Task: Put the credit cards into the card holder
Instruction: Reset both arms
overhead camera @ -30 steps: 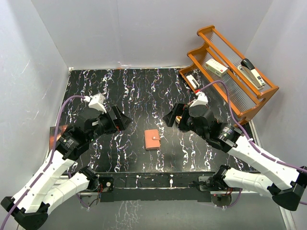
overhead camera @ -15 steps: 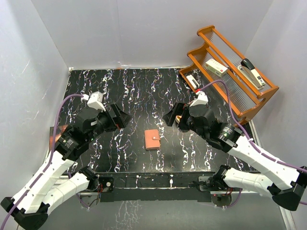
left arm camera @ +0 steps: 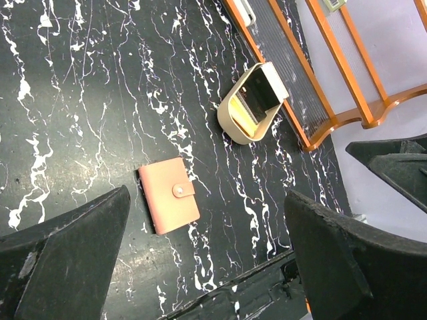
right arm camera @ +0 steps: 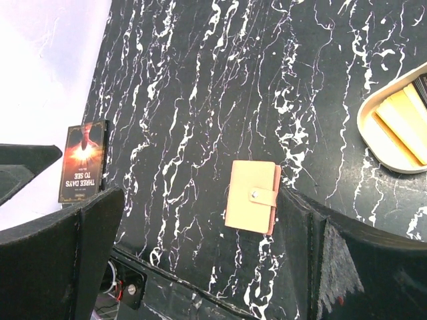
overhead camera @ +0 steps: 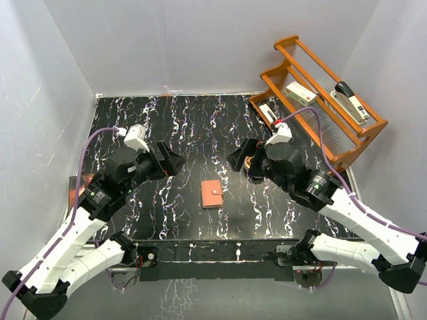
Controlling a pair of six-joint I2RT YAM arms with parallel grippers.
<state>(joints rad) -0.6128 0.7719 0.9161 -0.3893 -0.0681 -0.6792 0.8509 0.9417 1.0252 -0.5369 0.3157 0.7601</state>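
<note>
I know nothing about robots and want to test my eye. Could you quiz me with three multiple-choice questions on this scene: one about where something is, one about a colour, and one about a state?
1. Where is the wallet?
A. Up in the air, gripped by an arm
B. Flat on the table, about midway across it
C. Leaning against the back wall

2. What colour is the tabletop?
A. Plain white
B. Green
C. Black with white streaks

3. What state is the wallet in?
A. Closed, with its tab snapped over the cover
B. Spread open
C. Torn in half

Answers:
1 B, it lies flat on the surface with nothing touching it.
2 C, white veins run across the dark top in every view.
3 A, both close-up views show the tab and its snap lying across the shut cover.
</note>
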